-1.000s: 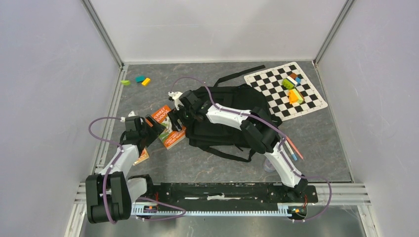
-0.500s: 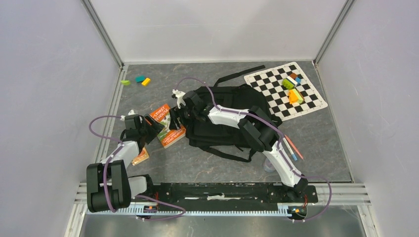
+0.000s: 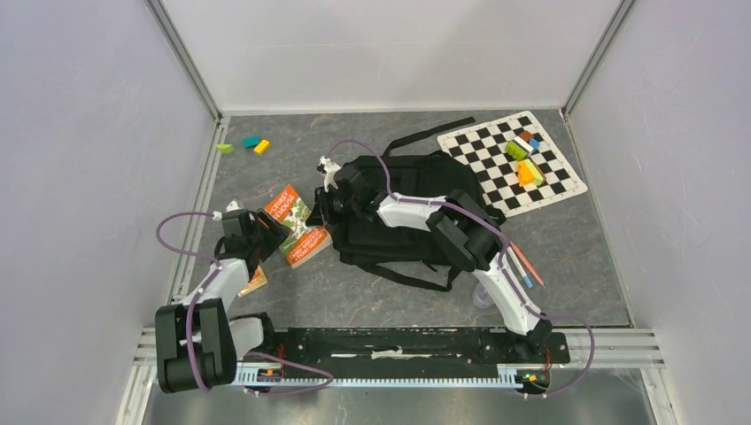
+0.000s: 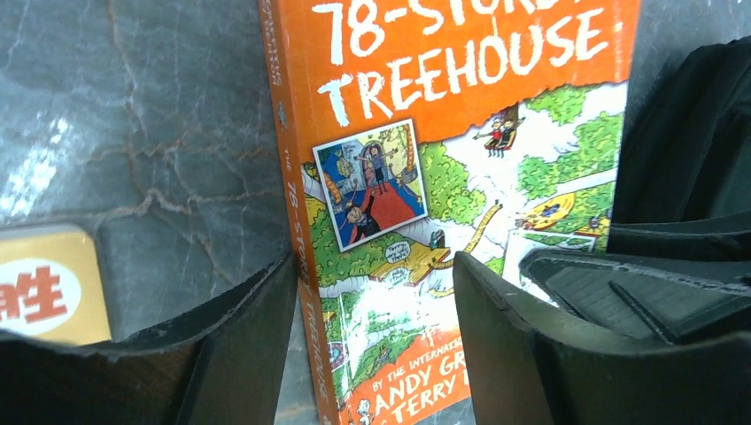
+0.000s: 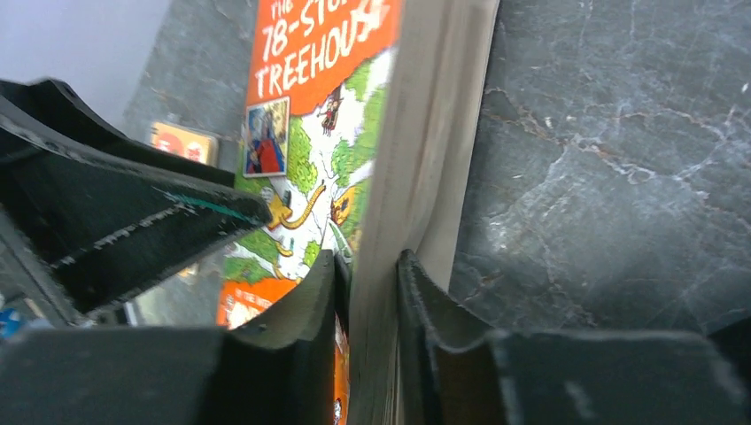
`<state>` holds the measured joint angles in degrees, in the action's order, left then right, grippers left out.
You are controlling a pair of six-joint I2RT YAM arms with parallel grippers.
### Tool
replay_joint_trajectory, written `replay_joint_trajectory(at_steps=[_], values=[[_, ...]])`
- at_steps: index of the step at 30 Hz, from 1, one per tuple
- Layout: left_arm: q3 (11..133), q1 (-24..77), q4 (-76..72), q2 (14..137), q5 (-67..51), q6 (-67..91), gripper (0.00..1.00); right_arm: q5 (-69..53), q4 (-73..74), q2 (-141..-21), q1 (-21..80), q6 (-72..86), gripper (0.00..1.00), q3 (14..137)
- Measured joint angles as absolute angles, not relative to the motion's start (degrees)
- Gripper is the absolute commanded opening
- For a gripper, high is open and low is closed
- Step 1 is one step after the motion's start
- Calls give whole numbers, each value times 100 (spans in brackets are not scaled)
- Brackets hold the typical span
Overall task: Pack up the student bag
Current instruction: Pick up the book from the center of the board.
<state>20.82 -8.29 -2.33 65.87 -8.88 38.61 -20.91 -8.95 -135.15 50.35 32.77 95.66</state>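
Note:
The student bag (image 3: 416,208), a black backpack with long straps, lies flat mid-table. Left of it lies an orange "78-Storey Treehouse" book (image 3: 292,214). My right gripper (image 3: 324,212) reaches over the bag's left edge. In the right wrist view it (image 5: 367,261) is shut on the book's page edge (image 5: 425,159). My left gripper (image 3: 268,233) is at the book's left edge. It (image 4: 374,266) stands open, its fingers (image 4: 239,336) straddling the spine and part of the cover (image 4: 425,168). Bare table fills the right of the right wrist view.
A yellow card (image 3: 255,282) lies by the left arm, also seen as card (image 4: 44,283). A checkered mat (image 3: 483,173) with coloured blocks (image 3: 524,159) sits back right. Small blocks (image 3: 250,143) lie back left. Pens (image 3: 524,266) lie beside the right arm. Walls enclose three sides.
My right gripper has closed onto the book's page edge. The left jaws have narrowed a little around the book's spine edge, and the book has shifted slightly left.

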Motion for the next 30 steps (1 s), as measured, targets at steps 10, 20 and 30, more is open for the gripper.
replay_joint_trajectory(at_steps=[10, 20, 30], values=[[2060, -805, 895, 5579, -810, 3876, 92, -2130, -2112, -12846, 5192, 4257, 0, 8302], [3575, -762, 2567, 3955, -797, 3774, 100, -1848, -2486, -11574, 5363, 4451, 0, 7487], [5780, -751, 3345, 3806, -1837, 3376, 100, -1551, -2993, -9745, 5203, 4289, 0, 6906]])
